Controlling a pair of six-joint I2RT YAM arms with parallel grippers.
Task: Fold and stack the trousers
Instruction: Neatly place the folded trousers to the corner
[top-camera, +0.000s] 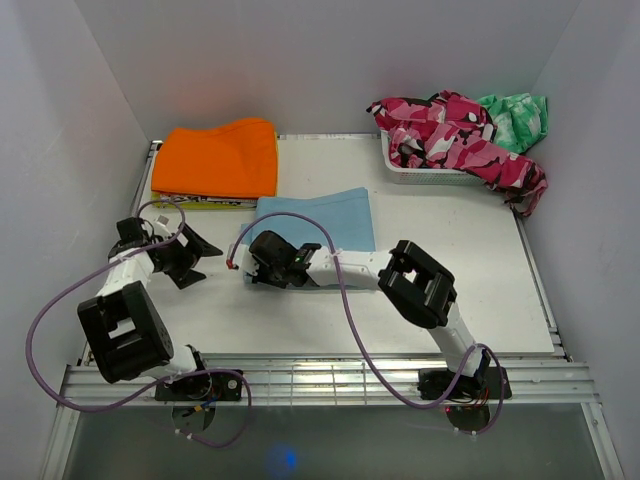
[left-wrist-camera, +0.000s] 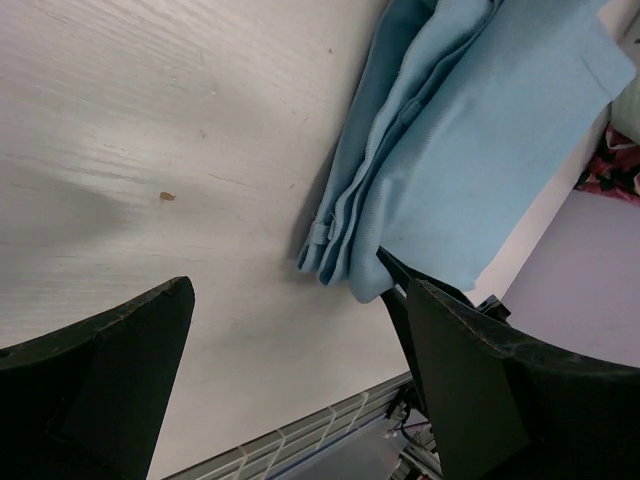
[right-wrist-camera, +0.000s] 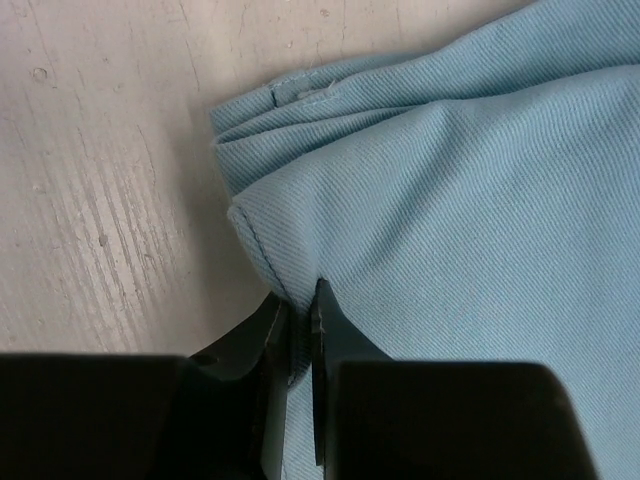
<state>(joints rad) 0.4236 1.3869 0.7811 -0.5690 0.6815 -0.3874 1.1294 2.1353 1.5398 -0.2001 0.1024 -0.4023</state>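
Observation:
Light blue trousers (top-camera: 322, 217) lie partly folded on the white table (top-camera: 330, 310). My right gripper (top-camera: 258, 262) is shut on their near left edge; in the right wrist view the fingers (right-wrist-camera: 330, 320) pinch the blue cloth (right-wrist-camera: 450, 180). My left gripper (top-camera: 200, 252) is open and empty, low over the table left of the trousers. In the left wrist view the trousers (left-wrist-camera: 470, 130) lie ahead, between and beyond the wide fingers (left-wrist-camera: 450, 350). Folded orange trousers (top-camera: 218, 158) lie at the back left.
A white basket (top-camera: 425, 172) at the back right holds pink camouflage trousers (top-camera: 450, 135) and a green garment (top-camera: 515, 115), spilling over its rim. Purple cables (top-camera: 340, 290) loop over the table. A metal rail (top-camera: 330, 375) runs along the near edge.

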